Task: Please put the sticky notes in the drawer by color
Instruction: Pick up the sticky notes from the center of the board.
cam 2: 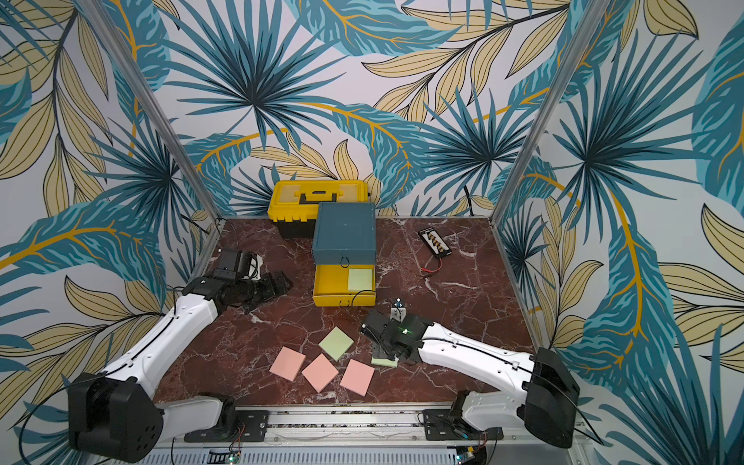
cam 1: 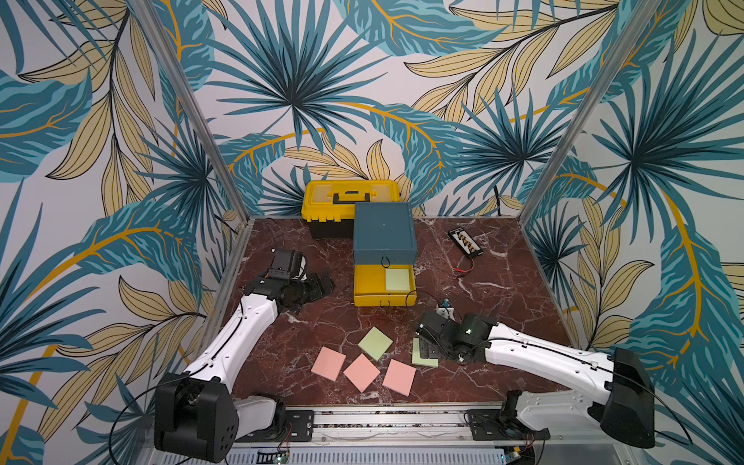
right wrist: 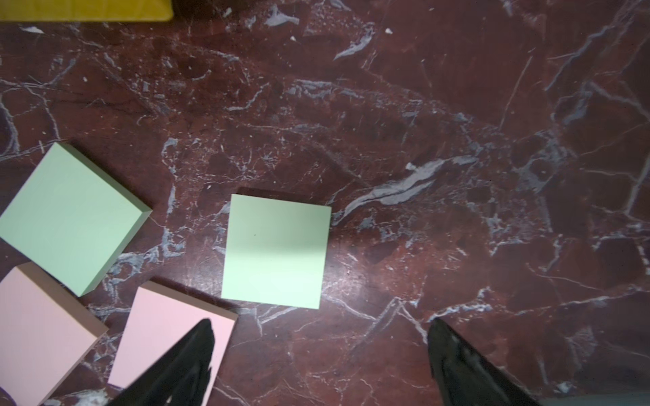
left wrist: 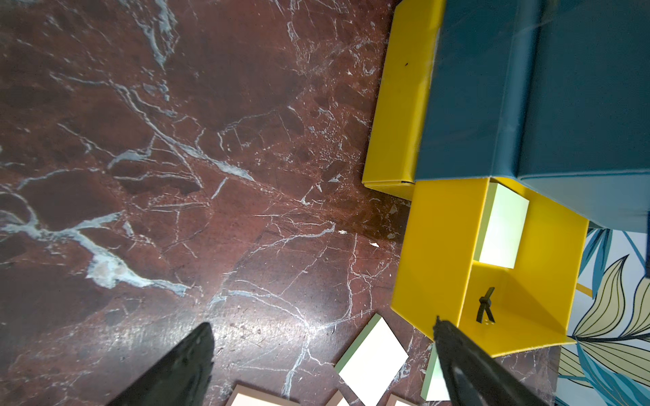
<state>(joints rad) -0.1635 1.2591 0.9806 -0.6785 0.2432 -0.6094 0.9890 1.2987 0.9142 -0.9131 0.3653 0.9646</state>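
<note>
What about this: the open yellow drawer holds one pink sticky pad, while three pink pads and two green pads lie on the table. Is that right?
Not quite. The pad in the open yellow drawer is light green, not pink; both top views show it. The rest stands: three pink pads and two green pads lie on the table.

The cabinet stands mid-table, just before the toolbox at the back wall. One drawer is pulled out forward, a sticky note in its right half. Four more sticky notes cluster in front, and a fifth to their right seems partly under the right gripper.
</note>
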